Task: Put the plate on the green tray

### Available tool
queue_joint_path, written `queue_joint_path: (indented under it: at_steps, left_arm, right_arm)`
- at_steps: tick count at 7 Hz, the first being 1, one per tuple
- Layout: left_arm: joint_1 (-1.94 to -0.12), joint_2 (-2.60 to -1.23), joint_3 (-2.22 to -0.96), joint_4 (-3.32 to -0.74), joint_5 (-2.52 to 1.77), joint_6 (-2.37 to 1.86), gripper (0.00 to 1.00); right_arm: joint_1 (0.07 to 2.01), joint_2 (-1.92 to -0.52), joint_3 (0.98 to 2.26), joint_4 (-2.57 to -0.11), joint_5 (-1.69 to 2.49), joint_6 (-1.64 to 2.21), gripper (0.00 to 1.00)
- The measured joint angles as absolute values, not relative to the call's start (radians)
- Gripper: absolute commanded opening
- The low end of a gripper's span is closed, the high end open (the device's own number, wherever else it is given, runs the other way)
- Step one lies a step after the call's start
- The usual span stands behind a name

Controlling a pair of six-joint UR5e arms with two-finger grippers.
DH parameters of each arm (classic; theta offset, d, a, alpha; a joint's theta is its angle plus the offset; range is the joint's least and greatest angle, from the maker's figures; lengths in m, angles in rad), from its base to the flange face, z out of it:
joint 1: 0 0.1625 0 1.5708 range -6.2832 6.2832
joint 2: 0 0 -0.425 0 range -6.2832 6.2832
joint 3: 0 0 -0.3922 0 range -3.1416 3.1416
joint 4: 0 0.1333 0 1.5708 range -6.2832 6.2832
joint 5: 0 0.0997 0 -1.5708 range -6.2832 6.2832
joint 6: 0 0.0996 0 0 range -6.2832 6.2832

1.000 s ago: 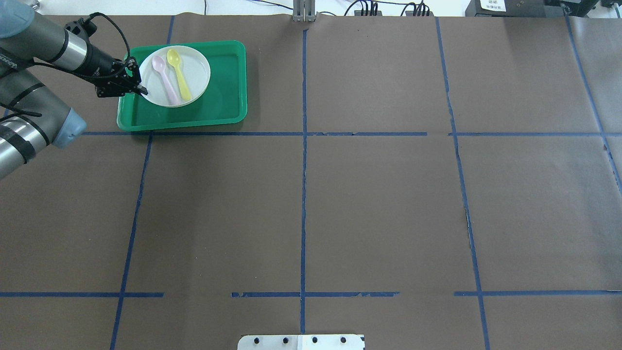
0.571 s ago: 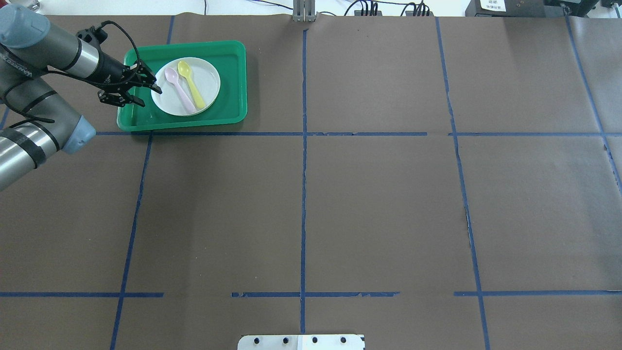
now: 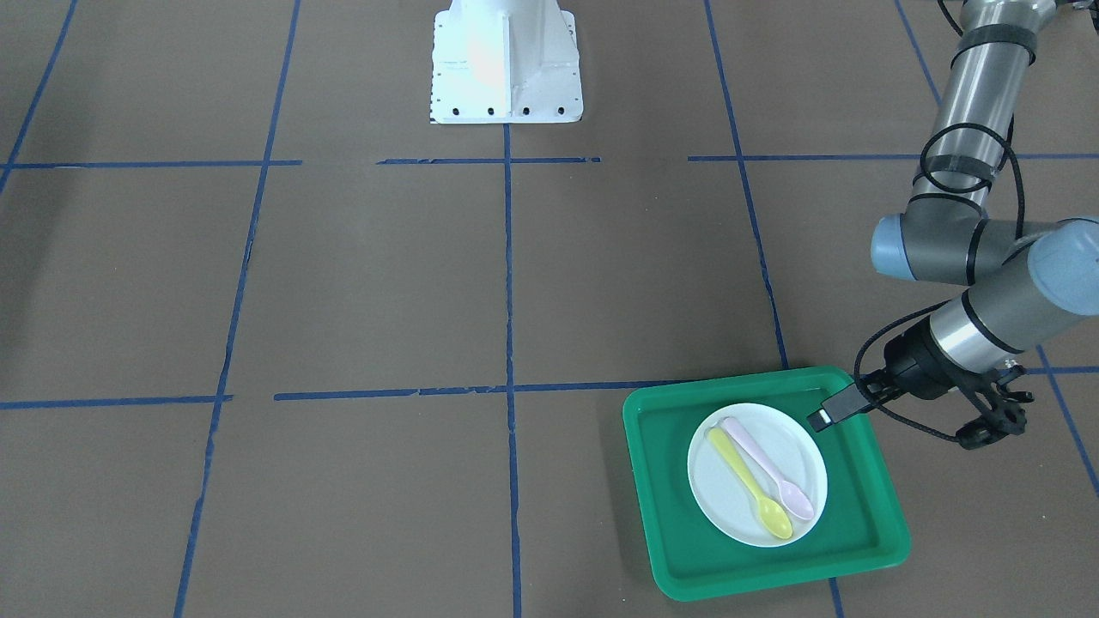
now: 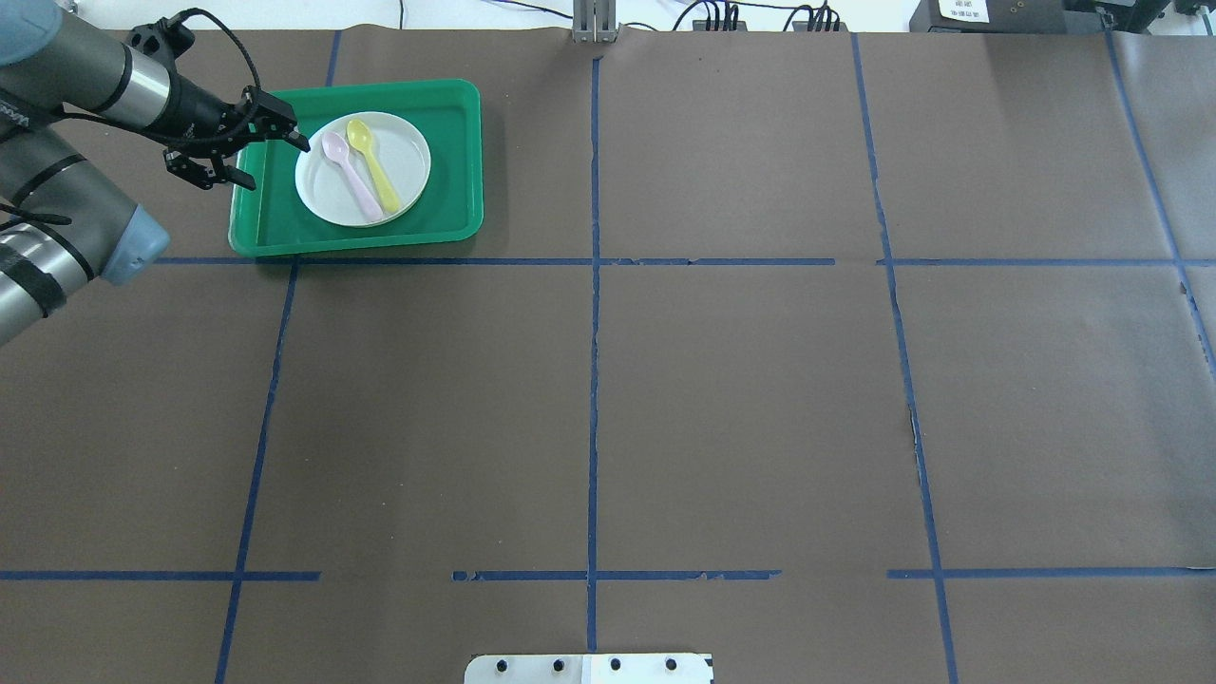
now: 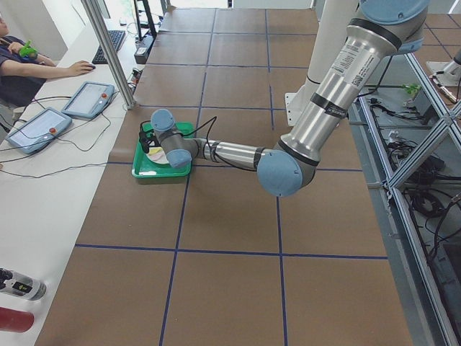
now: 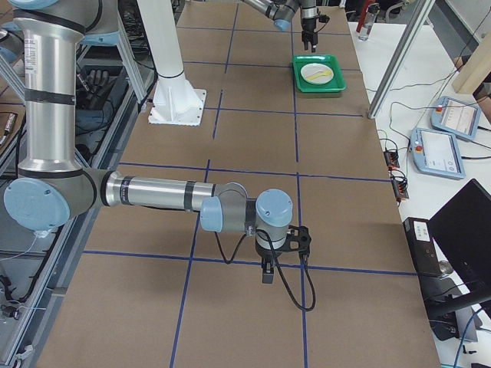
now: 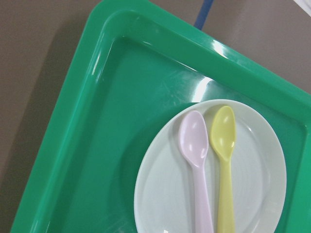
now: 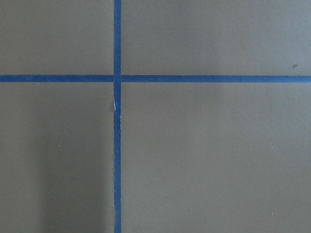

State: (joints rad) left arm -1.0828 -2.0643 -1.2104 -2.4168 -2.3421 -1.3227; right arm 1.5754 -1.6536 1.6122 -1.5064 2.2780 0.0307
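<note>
Plate (image 4: pixel 408 161) lying flat inside green tray (image 4: pixel 446 220), spoons (image 4: pixel 376 173) resting on it. Left gripper (image 4: pixel 278 166) hovering over tray's robot-left edge, spread wide, holding nothing. Step likely retreat: aim at rising straight, avoiding plate rim. Right gripper (image 6: pixel 265 272) far from tray; openness: cannot tell.

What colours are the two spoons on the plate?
Pink spoon, yellow spoon; best in left wrist view.

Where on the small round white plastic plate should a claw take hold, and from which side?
Probably pinch the small round white plastic plate by its raised rim on the edge facing the open left claw, coming from that side. It lies flat in the large green plastic tray, and the pink plastic spoon and yellow plastic spoon cover its middle, leaving that rim bare.
</note>
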Motion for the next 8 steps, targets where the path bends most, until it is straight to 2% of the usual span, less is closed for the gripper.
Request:
queue_joint_path:
  at_steps: [1,3,6,8]
  left_arm:
    - [-1.111,-2.008,-1.316,-2.366,-2.344,-1.243,1.0]
    - [-1.163,-1.912,-1.444,-2.325,-2.341,-1.045,1.0]
    - [-1.251,-1.82,-1.583,-2.055,-2.264,-0.567,1.0]
    - [-1.317,-1.748,-1.604,-1.924,-2.243,-0.26,1.0]
  right_arm:
    - [1.575,-1.654,1.612,-1.506,2.278,0.031,1.0]
    - [1.575,-1.654,1.612,-1.506,2.278,0.031,1.0]
    - [1.575,-1.654,1.612,-1.506,2.278,0.031,1.0]
    - [1.575,-1.654,1.612,-1.506,2.278,0.031,1.0]
